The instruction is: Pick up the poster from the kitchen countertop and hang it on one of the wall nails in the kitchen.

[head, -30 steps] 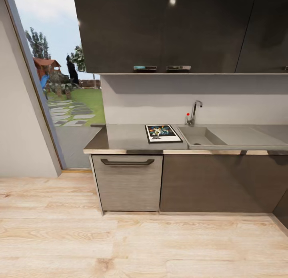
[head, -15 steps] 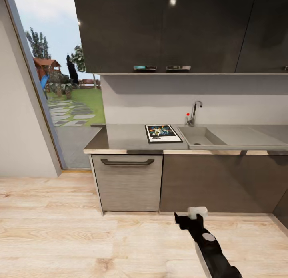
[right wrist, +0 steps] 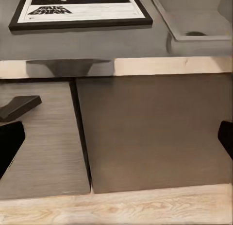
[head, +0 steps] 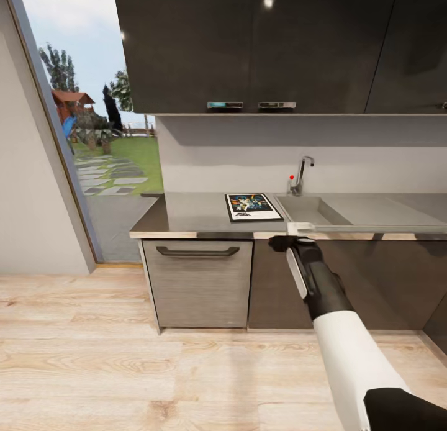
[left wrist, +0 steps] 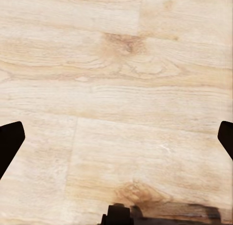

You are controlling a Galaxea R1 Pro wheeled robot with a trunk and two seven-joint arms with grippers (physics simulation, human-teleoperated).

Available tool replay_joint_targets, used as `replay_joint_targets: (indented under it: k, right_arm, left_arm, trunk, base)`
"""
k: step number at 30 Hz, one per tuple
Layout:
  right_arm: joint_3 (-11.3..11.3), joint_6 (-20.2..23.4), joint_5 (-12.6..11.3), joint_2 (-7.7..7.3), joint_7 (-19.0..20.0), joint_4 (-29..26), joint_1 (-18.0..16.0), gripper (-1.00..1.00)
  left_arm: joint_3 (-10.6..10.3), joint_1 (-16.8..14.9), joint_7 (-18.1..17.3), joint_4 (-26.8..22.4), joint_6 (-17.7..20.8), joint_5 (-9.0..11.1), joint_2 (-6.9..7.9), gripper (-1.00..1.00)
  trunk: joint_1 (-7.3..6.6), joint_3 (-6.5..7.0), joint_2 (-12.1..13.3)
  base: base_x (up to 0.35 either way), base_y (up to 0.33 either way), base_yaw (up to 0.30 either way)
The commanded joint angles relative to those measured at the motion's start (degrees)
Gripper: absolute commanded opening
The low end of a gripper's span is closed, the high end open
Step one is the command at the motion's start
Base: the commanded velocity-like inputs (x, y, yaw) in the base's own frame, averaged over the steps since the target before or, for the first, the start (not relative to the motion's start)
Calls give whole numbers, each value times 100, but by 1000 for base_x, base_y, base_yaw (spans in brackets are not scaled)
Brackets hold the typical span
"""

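Poster point(head: 252, 207) lies flat on the grey counter point(head: 186, 213), just beside the sink point(head: 310, 215). My right tool point(head: 292, 235) is near the counter's front edge, fingers wide apart. Reaching low, I might bump that edge.

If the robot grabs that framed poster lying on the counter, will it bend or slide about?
The poster has a black frame, so it probably stays stiff. It lies flat on the smooth grey counter, so a push would likely slide it, and gripping its low edge looks awkward.
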Motion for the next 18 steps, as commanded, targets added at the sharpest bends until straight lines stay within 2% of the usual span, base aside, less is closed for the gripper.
replay_joint_targets:
  k: [1,3,18]
  right_arm:
    - [-9,26,-13,36,-15,28,-37,100]
    - [-5,22,-82,50,-3,93,-101,100]
    - [-5,22,-548,50,-3,573,-530,100]
  left_arm:
    - [39,5,-6,-12,-22,2,3,100]
    - [103,6,-6,-14,-26,2,-10,100]
    - [103,6,-6,-14,-26,2,-10,100]
  trunk:
    - [0,-5,-3]
    - [0,-5,-3]
    - [0,-5,-3]
  base:
    - [0,0,0]
    - [0,0,0]
    - [0,0,0]
